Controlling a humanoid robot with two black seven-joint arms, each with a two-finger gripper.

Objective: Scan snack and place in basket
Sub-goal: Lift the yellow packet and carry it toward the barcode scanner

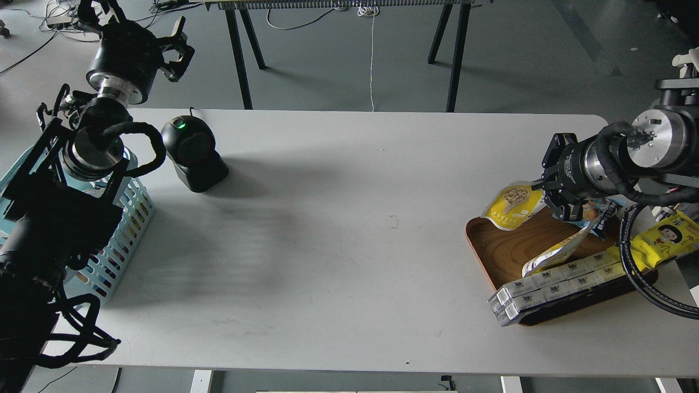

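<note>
The snack (510,204), a yellow-and-white pouch picturing tan nuts, hangs over the far left corner of the brown wooden tray (505,254). My right gripper (548,194) is shut on the pouch's right edge and holds it clear of the tray. The light blue basket (131,218) stands at the table's left edge, partly hidden by my left arm. My left gripper (141,26) is raised beyond the table's far left corner, open and empty.
A black scanner (191,150) with a green light stands right of the basket. The tray holds a second yellow-white pouch (551,254), white box strips (551,284), a blue packet (603,210) and a yellow cartoon-face packet (663,237).
</note>
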